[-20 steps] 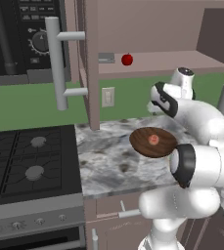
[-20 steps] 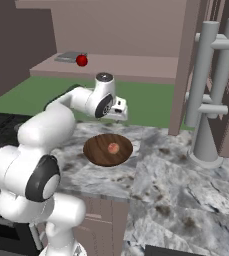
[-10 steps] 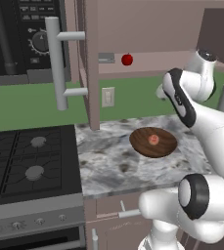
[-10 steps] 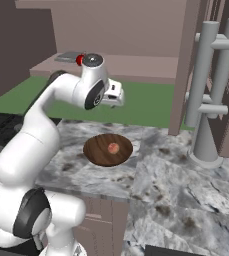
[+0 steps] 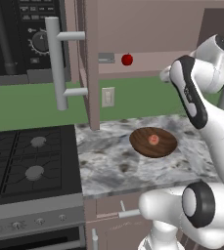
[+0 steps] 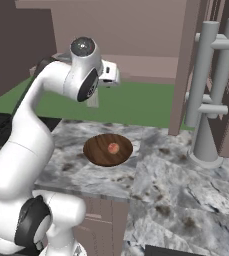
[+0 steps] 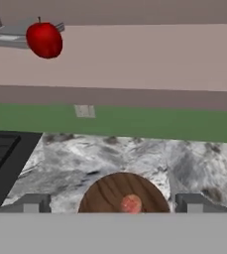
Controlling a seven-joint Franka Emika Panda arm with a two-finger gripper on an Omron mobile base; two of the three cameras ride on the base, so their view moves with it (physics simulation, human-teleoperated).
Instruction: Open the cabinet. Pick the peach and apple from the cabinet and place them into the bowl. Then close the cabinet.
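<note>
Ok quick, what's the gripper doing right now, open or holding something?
Gripper: open and empty, raised above the bowl that holds the peach.

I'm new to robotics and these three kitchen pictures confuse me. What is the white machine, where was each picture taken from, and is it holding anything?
This is a computer-rendered kitchen. The white machine is a jointed robot arm on a base that can drive. Two pictures come from cameras on that base, behind the arm to its left and right. The third comes from a camera on the hand, looking along its two-finger gripper, whose jaws stand open and hold nothing.

On the grey marbled counter sits a wide dark brown wooden bowl with a small pale orange-pink peach inside. Above it, the mauve-brown wall cabinet is open, its door swung out with its long grey bar handle. A bright red apple rests on the cabinet's floor.
</note>
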